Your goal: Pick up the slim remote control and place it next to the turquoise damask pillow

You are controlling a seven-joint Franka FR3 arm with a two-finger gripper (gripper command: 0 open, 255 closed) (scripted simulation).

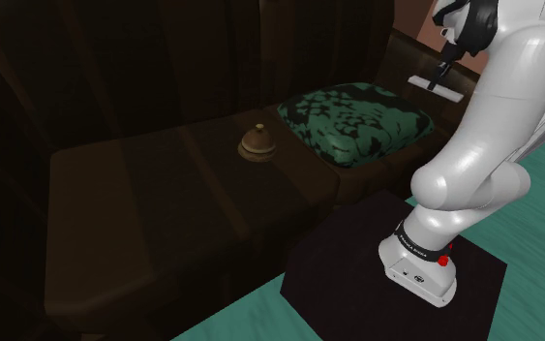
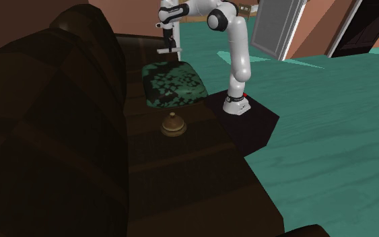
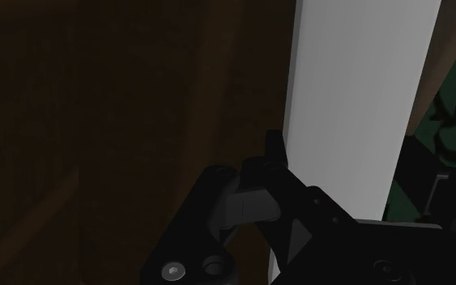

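Pincer [image 1: 441, 75] clamped on slim white remote [image 1: 425, 82], held level right of green patterned pillow [image 1: 354, 118] in shoulder view; brown bell [image 1: 255, 143] left of pillow on sofa [image 1: 154, 194].

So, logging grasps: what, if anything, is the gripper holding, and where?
The black gripper holds the slim, flat white remote control, clasped around the middle of its length.

The shoulder view sits close behind the black stand [image 1: 338, 271], looking down across the brown sofa seat [image 1: 164, 194]. The second exterior view looks along that seat from its far end, farther off, facing the arm [image 2: 238, 47]. Both share the teal patterned pillow [image 1: 355, 121] and the bell [image 1: 256, 143]. The wrist view looks closely onto the white remote control [image 3: 355, 105].
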